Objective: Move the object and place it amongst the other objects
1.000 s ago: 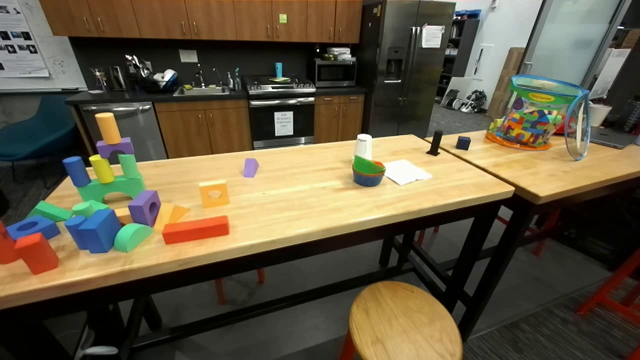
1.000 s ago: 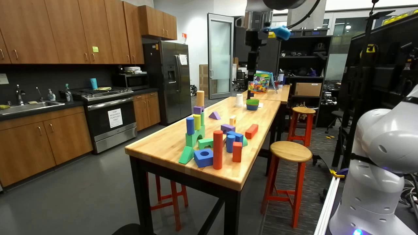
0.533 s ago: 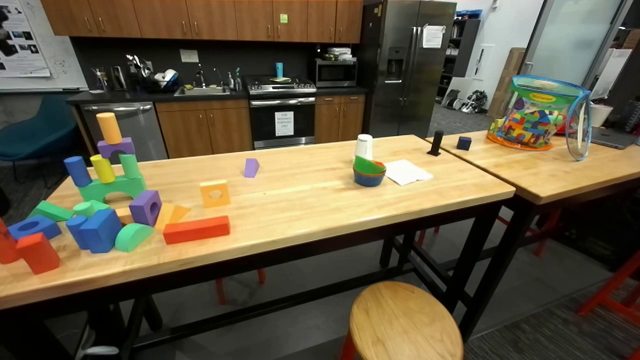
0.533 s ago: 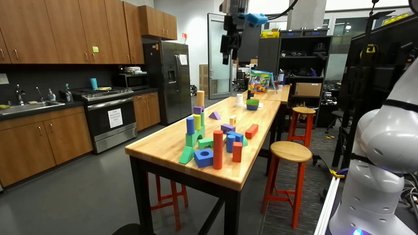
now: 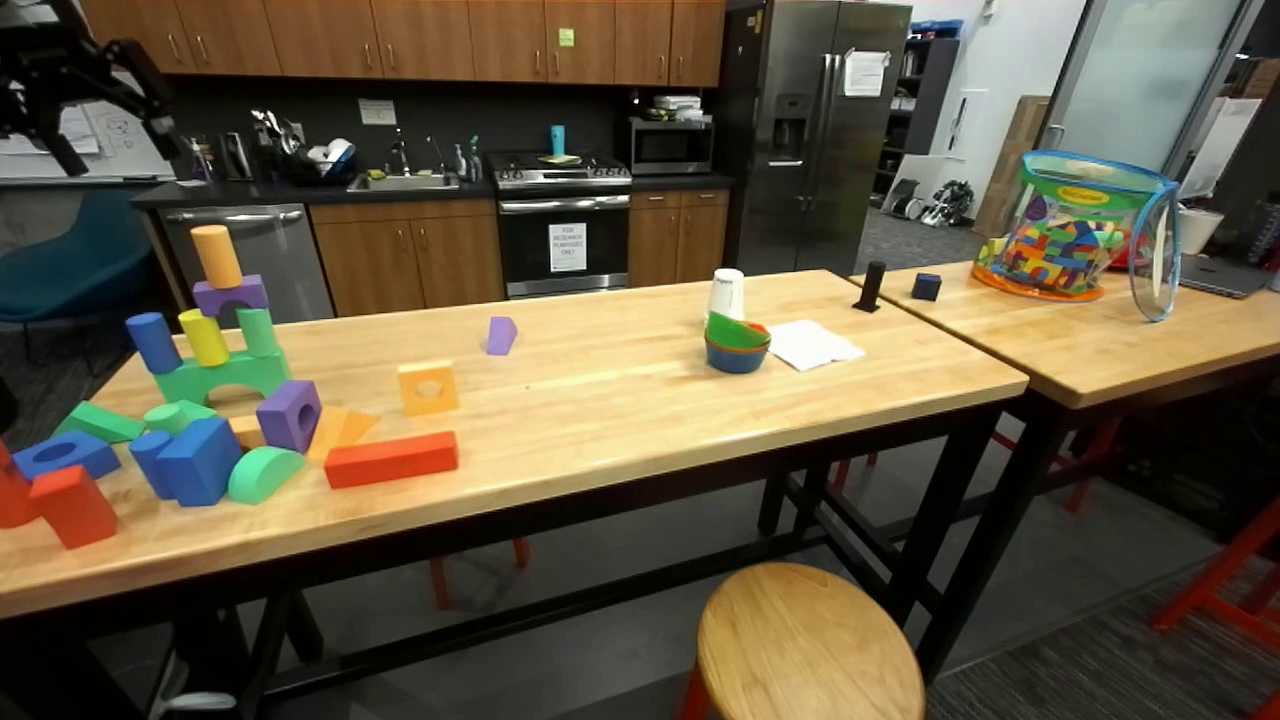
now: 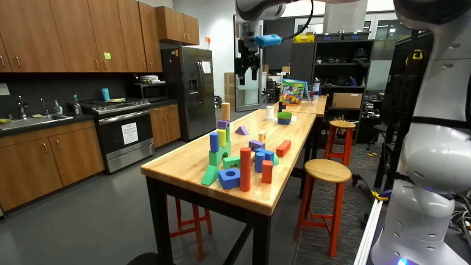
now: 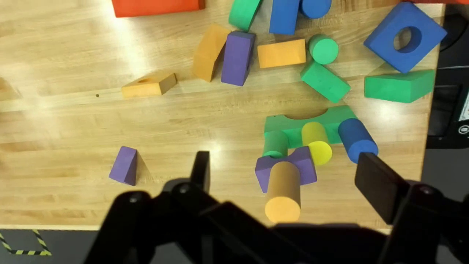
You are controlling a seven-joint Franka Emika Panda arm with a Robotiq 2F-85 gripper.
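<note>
Toy blocks (image 7: 294, 127) sit well below the parted fingers (image 7: 381, 189).

- The toy blocks (image 7: 282, 54) looked smooth and matt.
- The tabletop (image 7: 183, 121) was glossy wood (light glared off it).
- The fridge (image 5: 812, 150) looked like smooth, shiny metal.

Wooden table (image 5: 590, 405): coloured blocks (image 5: 275, 418), nested bowls (image 5: 737, 358), white sheet (image 5: 815, 345), white cup (image 5: 727, 293), probably upturned.

- The gripper (image 7: 285, 176) is black.
- The top cylinder (image 7: 284, 190) is pale orange.
- The large arch (image 5: 224, 371) is green.
- The long bar (image 5: 392, 460) is red.
- The triangular block (image 6: 242, 130) is purple.
- The floor tape (image 7: 31, 252) has black-and-yellow stripes.
</note>
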